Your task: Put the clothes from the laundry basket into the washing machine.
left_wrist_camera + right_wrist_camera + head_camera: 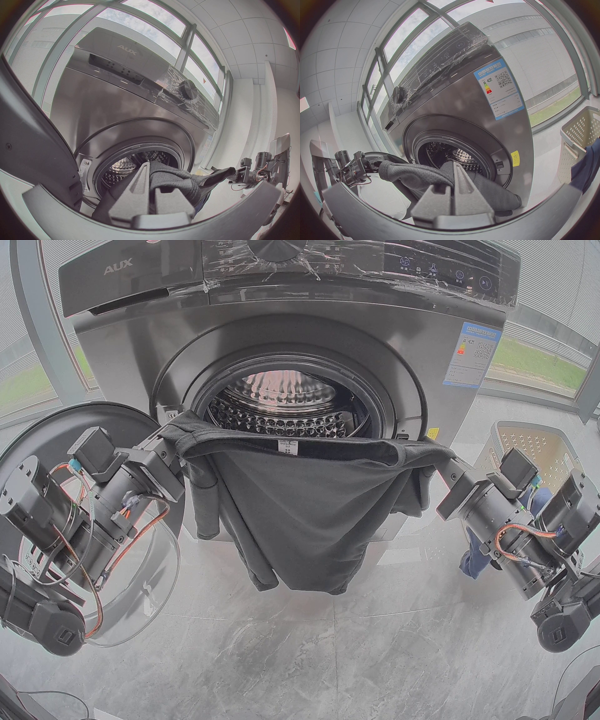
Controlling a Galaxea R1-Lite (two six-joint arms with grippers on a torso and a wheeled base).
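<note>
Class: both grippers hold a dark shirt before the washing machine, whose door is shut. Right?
Not quite: the head view shows the door open. The left gripper and right gripper do hold the dark shirt before the washing machine.

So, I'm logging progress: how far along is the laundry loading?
Done: the washing machine door is open. In hand: left gripper and right gripper hold a dark shirt stretched before the drum, not yet inside. Left: push it in, then fetch the blue garment hanging over the laundry basket.
</note>
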